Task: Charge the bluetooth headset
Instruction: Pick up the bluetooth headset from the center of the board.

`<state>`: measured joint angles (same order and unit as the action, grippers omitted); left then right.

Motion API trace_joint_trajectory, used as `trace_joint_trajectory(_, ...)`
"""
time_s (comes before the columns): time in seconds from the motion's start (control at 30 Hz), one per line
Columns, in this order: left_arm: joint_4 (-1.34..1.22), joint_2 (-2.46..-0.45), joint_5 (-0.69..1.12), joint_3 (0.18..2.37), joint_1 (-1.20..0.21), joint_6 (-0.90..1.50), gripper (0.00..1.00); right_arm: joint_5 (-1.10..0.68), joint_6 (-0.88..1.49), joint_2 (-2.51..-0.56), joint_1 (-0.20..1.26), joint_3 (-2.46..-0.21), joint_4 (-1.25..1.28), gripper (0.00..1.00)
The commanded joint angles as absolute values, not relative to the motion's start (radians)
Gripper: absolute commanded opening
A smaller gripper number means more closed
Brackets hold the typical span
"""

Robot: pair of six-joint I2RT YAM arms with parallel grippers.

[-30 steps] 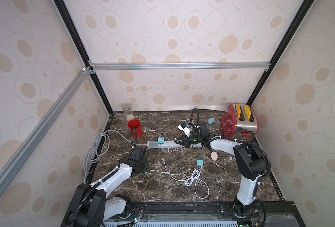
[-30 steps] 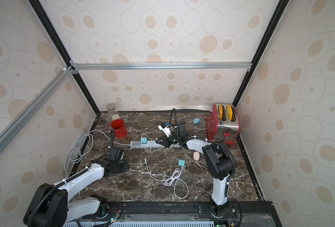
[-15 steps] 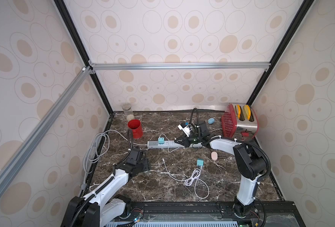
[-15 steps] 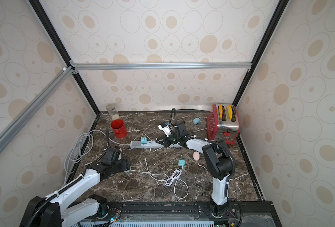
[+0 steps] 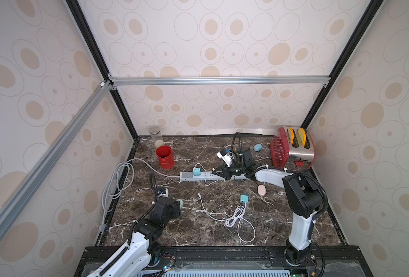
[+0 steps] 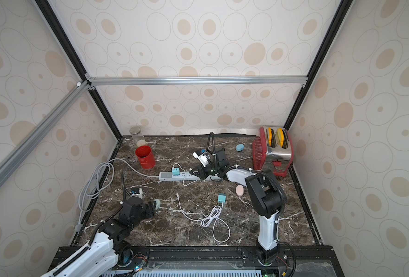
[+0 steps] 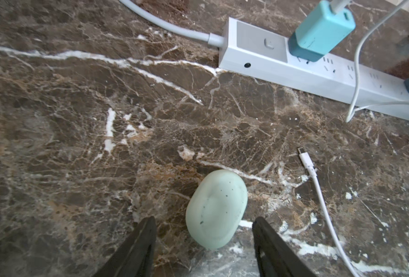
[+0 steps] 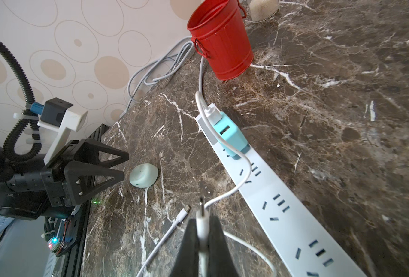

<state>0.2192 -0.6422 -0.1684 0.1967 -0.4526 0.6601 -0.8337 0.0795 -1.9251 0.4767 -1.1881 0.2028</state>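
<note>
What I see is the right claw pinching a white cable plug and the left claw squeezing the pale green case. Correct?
No: the left claw is open, not squeezing the pale green case, as the left wrist view shows. The right claw does pinch the white cable plug.

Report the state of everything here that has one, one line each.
left gripper, open, not gripping
green case, closed, lying loose on the table
right gripper, shut on the white cable plug
white cable plug, held, not inserted in anything
teal charger, plugged into the power strip
spare charger, unplugged, lying on the table
toaster, both slots filled
red bin, upright, lidless
</note>
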Motion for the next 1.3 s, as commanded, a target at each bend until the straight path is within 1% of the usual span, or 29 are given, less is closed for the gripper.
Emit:
trace_joint_trajectory(0.0, 0.177, -0.639, -0.238, 0.190, -0.457, 0.682, 0.64, -0.843, 0.078, -1.940, 0.479, -1.215, 0.214, 0.00)
trace_joint_trajectory(0.1, 0.207, -0.716, -0.255, 0.216, -0.463, 0.707, 0.63, -0.848, 0.077, -1.944, 0.479, -1.218, 0.216, 0.00)
trace_joint_trajectory(0.23, 0.185, -0.849, -0.272, 0.253, -0.486, 0.718, 0.67, -0.850, 0.074, -1.939, 0.479, -1.221, 0.214, 0.00)
trace_joint_trajectory(0.33, 0.133, -0.911, -0.245, 0.263, -0.488, 0.709, 0.69, -0.848, 0.064, -1.933, 0.479, -1.220, 0.208, 0.00)
trace_joint_trajectory(0.5, -0.003, -0.889, -0.221, 0.235, -0.486, 0.657, 0.70, -0.851, 0.054, -1.936, 0.477, -1.221, 0.201, 0.00)
trace_joint_trajectory(0.63, -0.011, -0.906, -0.168, 0.254, -0.486, 0.634, 0.70, -0.857, 0.050, -1.939, 0.471, -1.224, 0.199, 0.00)
trace_joint_trajectory(0.73, -0.018, -0.911, -0.161, 0.242, -0.486, 0.655, 0.69, -0.862, 0.052, -1.945, 0.471, -1.227, 0.205, 0.00)
trace_joint_trajectory(0.9, 0.027, -0.942, -0.180, 0.243, -0.486, 0.684, 0.66, -0.867, 0.061, -1.950, 0.471, -1.224, 0.213, 0.00)
trace_joint_trajectory(1.17, 0.000, -1.062, -0.155, 0.269, -0.486, 0.705, 0.61, -0.866, 0.067, -1.944, 0.471, -1.211, 0.227, 0.00)
trace_joint_trajectory(1.27, -0.047, -1.119, -0.138, 0.285, -0.488, 0.703, 0.56, -0.864, 0.065, -1.939, 0.471, -1.206, 0.225, 0.00)
